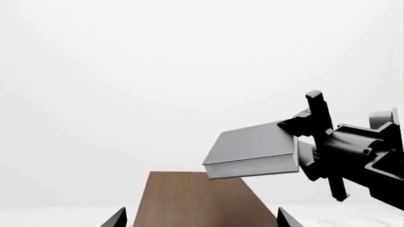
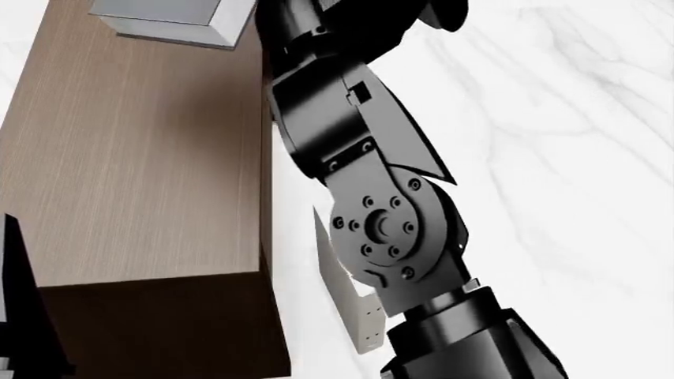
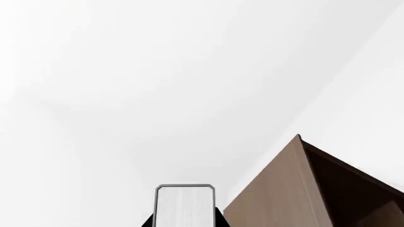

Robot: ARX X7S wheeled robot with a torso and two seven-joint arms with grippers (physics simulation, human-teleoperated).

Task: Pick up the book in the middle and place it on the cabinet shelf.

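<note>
The dark grey book (image 1: pixel 252 144) with white page edges hangs tilted above the cabinet shelf (image 1: pixel 196 198), a wood-grain block seen from its top. My right gripper (image 1: pixel 295 142) is shut on the book's edge. In the right wrist view the book's page edges (image 3: pixel 185 205) fill the gap between the right gripper's (image 3: pixel 185 221) jaws, with the cabinet shelf (image 3: pixel 284 198) beside it. The head view shows the book (image 2: pixel 174 20) over the far end of the cabinet shelf (image 2: pixel 137 158). My left gripper (image 1: pixel 202 221) is open and holds nothing.
The right arm (image 2: pixel 358 142) stretches alongside the cabinet's right edge. An off-white book (image 2: pixel 353 312) with small dots lies low beside the arm's elbow. White marbled floor (image 2: pixel 569 118) spreads to the right. A black part (image 2: pixel 21 316) of my left arm shows at the left border.
</note>
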